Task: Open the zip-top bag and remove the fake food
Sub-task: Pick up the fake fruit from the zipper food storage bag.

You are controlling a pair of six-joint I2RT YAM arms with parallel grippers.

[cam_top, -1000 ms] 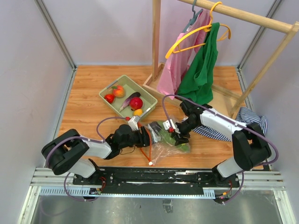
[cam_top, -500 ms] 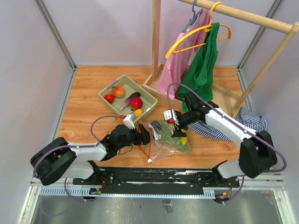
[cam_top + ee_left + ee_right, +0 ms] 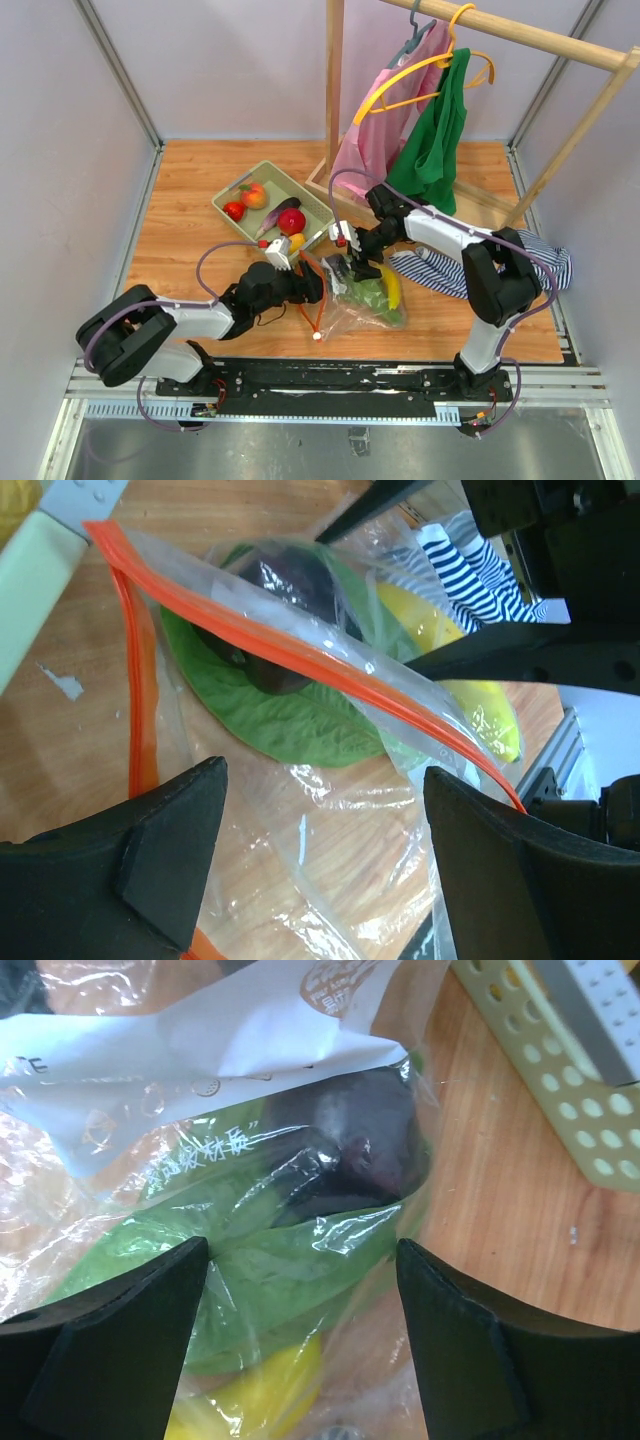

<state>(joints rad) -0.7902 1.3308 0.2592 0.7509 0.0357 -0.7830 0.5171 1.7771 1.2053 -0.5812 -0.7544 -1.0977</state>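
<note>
The zip-top bag (image 3: pixel 352 312) lies crumpled on the table in front of the green basket, its orange-red zip strip (image 3: pixel 318 306) at the left. Inside it are a yellow banana (image 3: pixel 392 288), a green leaf piece (image 3: pixel 370 298) and a dark purple piece (image 3: pixel 360 1150). My left gripper (image 3: pixel 312 285) is open at the bag's zip edge, with the strip (image 3: pixel 300 660) running across in front of its fingers. My right gripper (image 3: pixel 357 265) is open just above the bag's white label (image 3: pixel 200 1030). More fake food lies in the basket: peach (image 3: pixel 253 195), red fruit (image 3: pixel 291 220), eggplant (image 3: pixel 274 215), orange (image 3: pixel 296 241).
The pale green slotted basket (image 3: pixel 262 172) stands behind the bag, its wall close to my right gripper (image 3: pixel 560 1090). A wooden clothes rack (image 3: pixel 333 90) with pink and green garments stands at the back right. A striped cloth (image 3: pixel 535 255) lies on the right.
My right gripper has moved left and back, from the bag's right side to its label end near the basket. The banana now lies uncovered in the bag. My left gripper has shifted slightly.
</note>
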